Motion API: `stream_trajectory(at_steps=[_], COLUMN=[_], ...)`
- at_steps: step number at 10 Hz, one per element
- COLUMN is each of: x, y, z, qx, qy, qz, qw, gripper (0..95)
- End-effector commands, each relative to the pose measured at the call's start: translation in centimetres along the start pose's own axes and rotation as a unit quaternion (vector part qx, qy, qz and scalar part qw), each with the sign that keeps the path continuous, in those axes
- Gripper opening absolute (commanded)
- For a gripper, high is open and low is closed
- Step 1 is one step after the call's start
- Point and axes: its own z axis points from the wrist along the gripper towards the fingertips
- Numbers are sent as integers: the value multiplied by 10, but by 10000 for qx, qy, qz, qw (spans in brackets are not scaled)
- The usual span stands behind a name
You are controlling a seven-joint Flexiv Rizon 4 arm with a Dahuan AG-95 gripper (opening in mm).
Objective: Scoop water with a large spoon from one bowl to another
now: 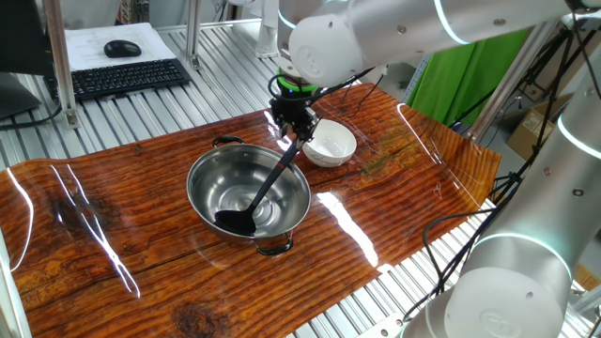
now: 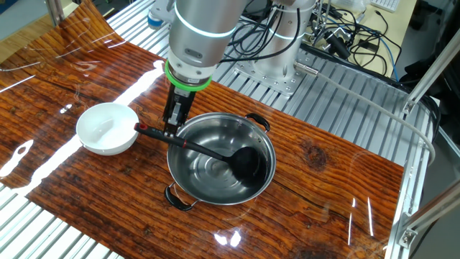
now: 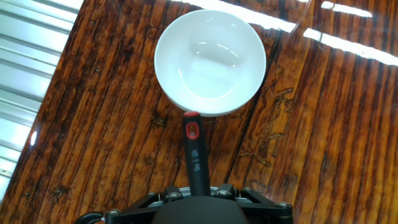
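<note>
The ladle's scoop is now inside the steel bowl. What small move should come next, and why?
Probably lower the open gripper a little, to bring its fingers around the handle. The gripper is above the handle, the scoop sits low in the steel bowl, and the white bowl waits beside it.

A keyboard (image 1: 122,77) and mouse (image 1: 122,48) lie beyond the wood-grain table (image 1: 113,216).
</note>
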Motion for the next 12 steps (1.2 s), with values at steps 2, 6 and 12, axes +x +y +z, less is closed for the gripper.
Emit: stream_trajectory(at_steps=[2, 6, 12], x=[4, 6, 1], y=[-5, -6, -6], z=[6, 16, 30], qx=[-21, -71, -179], qy=[-48, -83, -129], qz=[-16, -44, -161], qw=[10000, 9999, 9996], gripper=[380, 380, 380])
